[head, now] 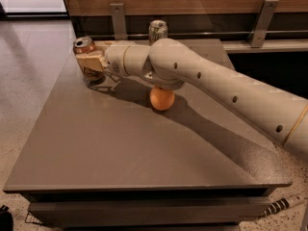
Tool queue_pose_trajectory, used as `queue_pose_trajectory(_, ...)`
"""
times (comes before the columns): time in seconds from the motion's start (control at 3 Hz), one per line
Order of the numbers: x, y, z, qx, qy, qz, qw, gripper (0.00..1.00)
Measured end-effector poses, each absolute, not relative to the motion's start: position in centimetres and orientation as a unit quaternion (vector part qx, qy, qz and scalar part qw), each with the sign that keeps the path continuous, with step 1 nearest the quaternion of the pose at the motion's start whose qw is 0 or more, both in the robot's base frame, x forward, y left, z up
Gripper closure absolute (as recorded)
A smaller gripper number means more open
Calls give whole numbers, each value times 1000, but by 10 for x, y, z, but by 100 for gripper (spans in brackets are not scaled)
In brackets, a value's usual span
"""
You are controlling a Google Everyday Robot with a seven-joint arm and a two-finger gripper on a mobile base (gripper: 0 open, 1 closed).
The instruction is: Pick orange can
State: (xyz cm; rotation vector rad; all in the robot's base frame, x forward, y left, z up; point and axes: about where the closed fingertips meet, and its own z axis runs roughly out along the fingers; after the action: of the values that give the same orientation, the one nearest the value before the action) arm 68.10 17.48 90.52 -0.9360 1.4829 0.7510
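The orange can (83,45), copper-orange with a silver top, stands upright at the far left of the grey table (120,148). My gripper (89,61) reaches in from the right and is shut on the can's body. Its cream fingers (86,60) cover the can's middle, so only the top and the base show. The can's base sits right at the table surface, over a dark shadow.
A round orange fruit (161,98) lies on the table under my arm. A pale green-white can (158,31) stands at the table's back edge, behind my arm. A wooden wall with metal brackets runs behind the table. The table's left edge is close to the can.
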Motion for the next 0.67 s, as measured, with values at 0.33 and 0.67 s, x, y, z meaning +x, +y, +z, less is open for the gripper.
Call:
queue_pose_trajectory(0.33, 667, 163, 928, -393, 625, 329, 589, 100)
queue_pose_trajectory(0.67, 655, 149, 956, -392, 615, 325, 602, 100)
